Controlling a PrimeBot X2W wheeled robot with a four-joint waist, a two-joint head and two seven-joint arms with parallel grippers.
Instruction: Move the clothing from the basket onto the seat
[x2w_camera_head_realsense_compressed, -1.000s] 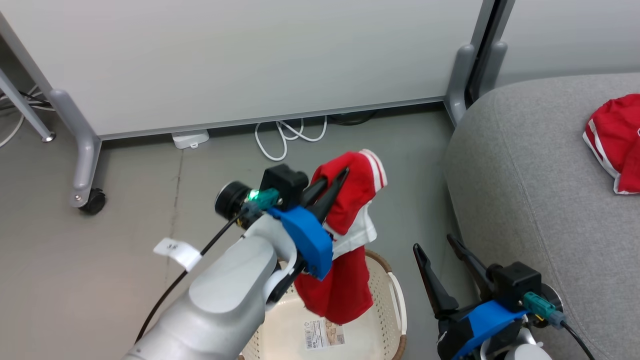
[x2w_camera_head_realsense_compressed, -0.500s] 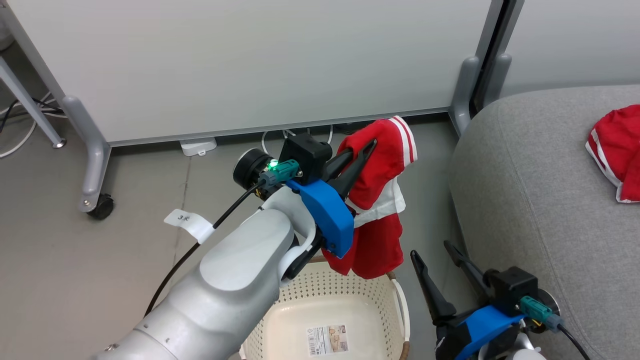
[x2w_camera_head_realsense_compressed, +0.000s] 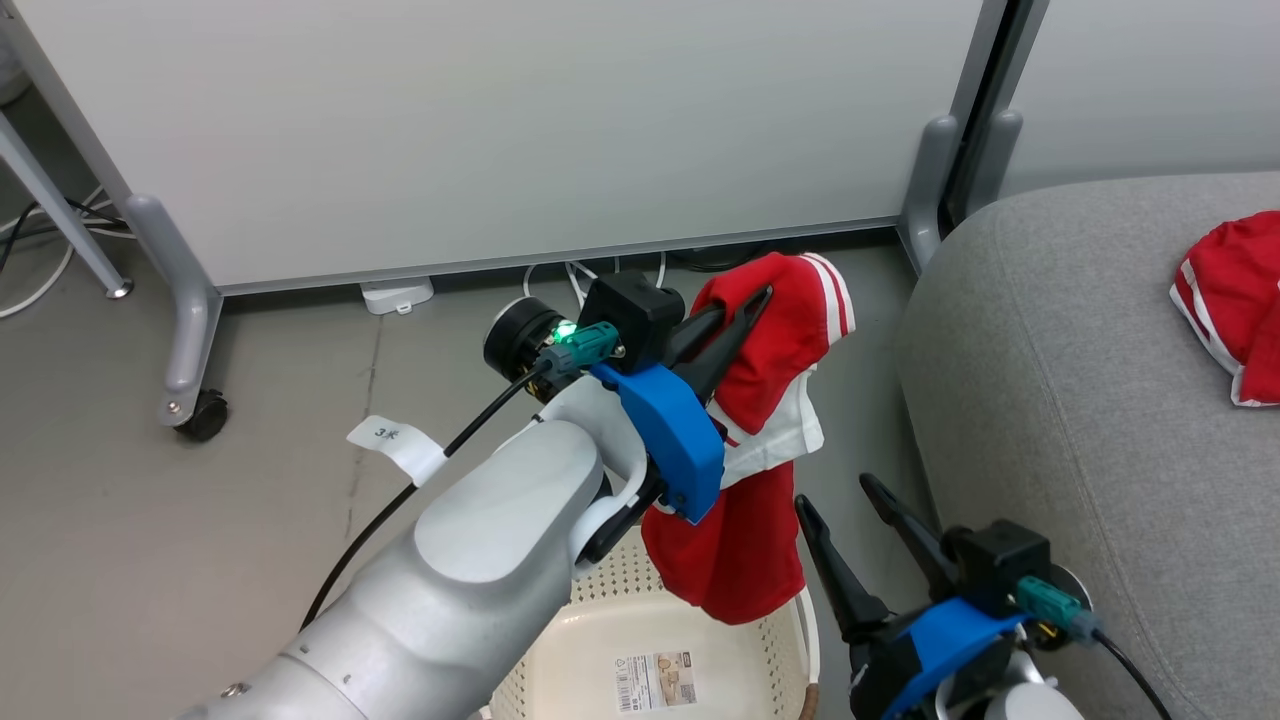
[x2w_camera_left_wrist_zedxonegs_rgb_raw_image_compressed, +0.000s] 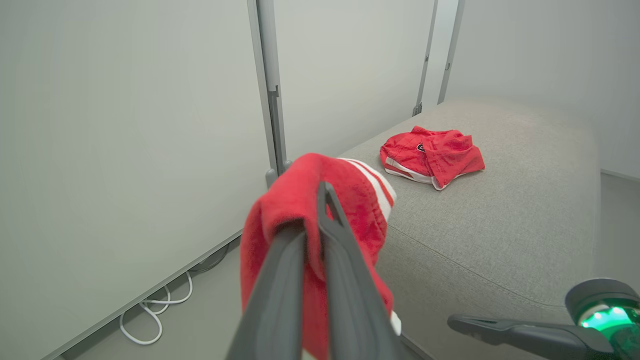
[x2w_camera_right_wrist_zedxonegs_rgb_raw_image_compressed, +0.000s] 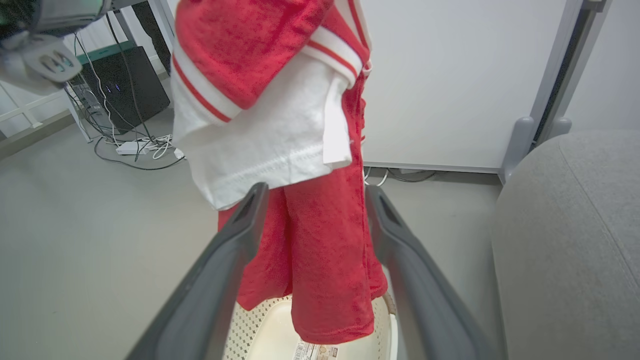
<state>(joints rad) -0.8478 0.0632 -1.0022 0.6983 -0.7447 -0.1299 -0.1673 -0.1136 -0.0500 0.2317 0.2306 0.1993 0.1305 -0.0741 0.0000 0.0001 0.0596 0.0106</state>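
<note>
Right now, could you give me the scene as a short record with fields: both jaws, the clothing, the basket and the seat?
Left jaws: shut on the hanging garment
Right jaws: open, holding nothing, low between the basket and the seat
Hanging garment: red with white stripes, lower end over the basket, apart from the seat
Basket: on the floor, a printed label on its bottom
Seat: a second garment lies on it
Step left: bring the hanging garment onto the seat

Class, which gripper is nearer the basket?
Right. The right gripper hangs open beside the basket; the left gripper holds the clothing raised above it.
</note>
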